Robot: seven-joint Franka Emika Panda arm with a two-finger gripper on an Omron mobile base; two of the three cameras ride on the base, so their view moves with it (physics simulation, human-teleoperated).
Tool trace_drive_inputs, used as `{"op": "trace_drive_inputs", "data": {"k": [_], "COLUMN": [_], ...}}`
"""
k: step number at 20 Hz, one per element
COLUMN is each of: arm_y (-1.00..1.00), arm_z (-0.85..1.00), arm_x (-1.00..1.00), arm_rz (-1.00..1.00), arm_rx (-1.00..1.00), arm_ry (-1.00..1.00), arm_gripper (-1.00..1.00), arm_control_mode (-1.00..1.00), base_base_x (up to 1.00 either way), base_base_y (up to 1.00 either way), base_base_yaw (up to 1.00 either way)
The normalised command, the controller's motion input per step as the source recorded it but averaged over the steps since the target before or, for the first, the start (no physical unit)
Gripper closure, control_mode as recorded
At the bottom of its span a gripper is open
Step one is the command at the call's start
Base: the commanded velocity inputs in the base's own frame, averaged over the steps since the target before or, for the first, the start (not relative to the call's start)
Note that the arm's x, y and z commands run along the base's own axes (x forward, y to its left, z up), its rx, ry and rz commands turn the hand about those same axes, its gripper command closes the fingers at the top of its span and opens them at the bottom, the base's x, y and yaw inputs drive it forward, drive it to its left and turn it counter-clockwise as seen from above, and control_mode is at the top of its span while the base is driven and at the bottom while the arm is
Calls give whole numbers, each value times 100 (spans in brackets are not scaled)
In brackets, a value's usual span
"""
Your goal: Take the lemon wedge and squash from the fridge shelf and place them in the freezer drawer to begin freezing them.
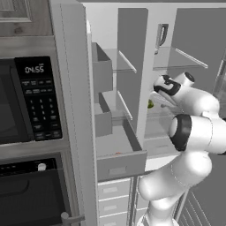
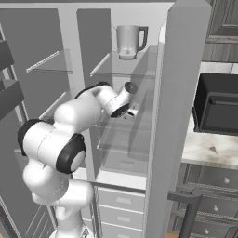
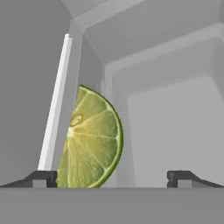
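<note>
Pincer (image 3: pixel 112 179): fingers spread wide, gripping nothing, reaching into the open fridge | lemon wedge (image 3: pixel 91 138): yellow-green, standing on edge just beside the left fingertip (image 3: pixel 41 178) | fridge shelf (image 1: pixel 159 115): wedge rests on it | freezer drawer (image 1: pixel 121 164): pulled open below

Place: a rendered home kitchen
Cold storage: a tall pale grey fridge (image 1: pixel 132 66) stands open, with thin glass-like shelves (image 2: pixel 125 69) and small door bins (image 1: pixel 102 70) inside
Drawers: a deep grey freezer drawer (image 1: pixel 121 165) is pulled out above a stack of shallow drawers (image 1: pixel 112 198)
Cooking appliances: a black microwave (image 1: pixel 26 101) with a lit keypad sits above a dark wall oven (image 1: pixel 31 194)
Counter: a pale stone counter (image 2: pixel 209 146) carries a black boxy appliance (image 2: pixel 218 104), with dark wood cabinets (image 2: pixel 223 18) above
Food and ware: a kettle-like jug (image 2: pixel 129 41) sits on a shelf, and a green-yellow citrus wedge (image 3: pixel 92 140) lies inside
</note>
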Motion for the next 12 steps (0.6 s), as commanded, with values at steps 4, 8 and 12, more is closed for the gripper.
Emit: {"op": "trace_drive_inputs", "data": {"k": [4, 8, 12], "arm_y": [25, 33, 29], "arm_z": [-34, -29, -20], "arm_x": [66, 28, -12], "arm_rz": [2, 1, 0], "arm_rx": [2, 0, 0], "arm_ry": [8, 0, -6], "arm_gripper": [-100, -100, -100], "arm_control_mode": [-100, -100, -100], "base_base_x": [0, 0, 0], "base_base_y": [0, 0, 0], "base_base_yaw": [0, 0, 0]}}
